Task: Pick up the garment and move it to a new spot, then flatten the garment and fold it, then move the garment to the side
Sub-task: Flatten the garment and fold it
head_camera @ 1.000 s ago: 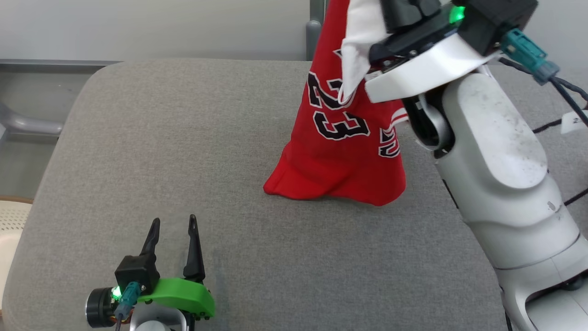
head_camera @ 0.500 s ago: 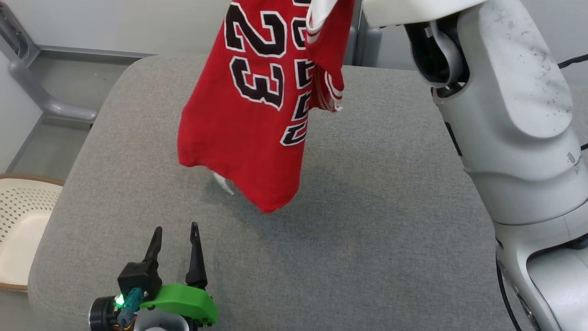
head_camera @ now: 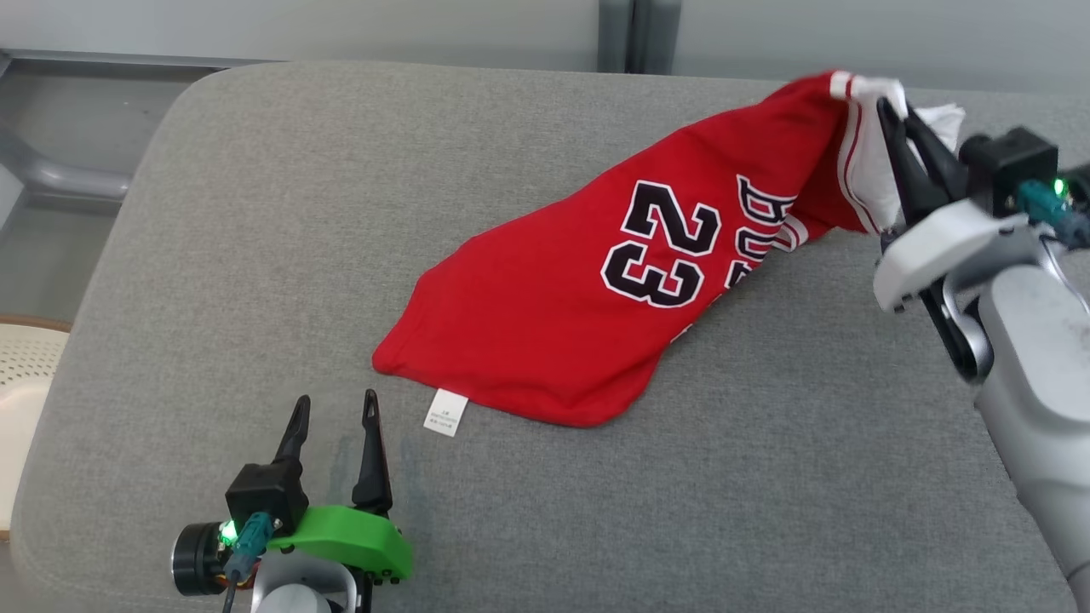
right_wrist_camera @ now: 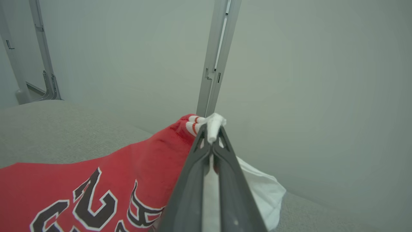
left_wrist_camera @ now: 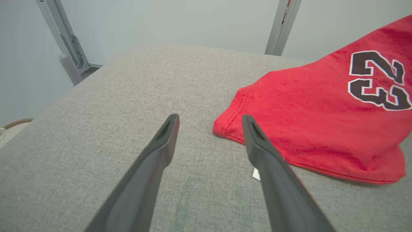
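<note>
The garment (head_camera: 596, 315) is a red jersey with a black "23", white trim and a white care tag (head_camera: 445, 412). It stretches across the grey cushion (head_camera: 255, 213) from its hem at centre-left up to the far right. My right gripper (head_camera: 890, 115) is shut on its white-trimmed upper edge, lifting that corner; the right wrist view shows white fabric (right_wrist_camera: 214, 127) pinched at the fingertips. My left gripper (head_camera: 335, 407) stands open at the lower left, fingers apart, a short way from the hem corner (left_wrist_camera: 225, 129).
A cream perforated basket (head_camera: 21, 383) sits off the cushion's left edge. A grey metal frame (head_camera: 51, 174) and a vertical post (head_camera: 626, 34) stand behind the cushion against the pale wall. My right arm's white forearm (head_camera: 1030, 366) covers the right side.
The right gripper has come down and to the right, laying the hanging jersey across the cushion. The camera has shifted too. The left gripper has stayed open and still.
</note>
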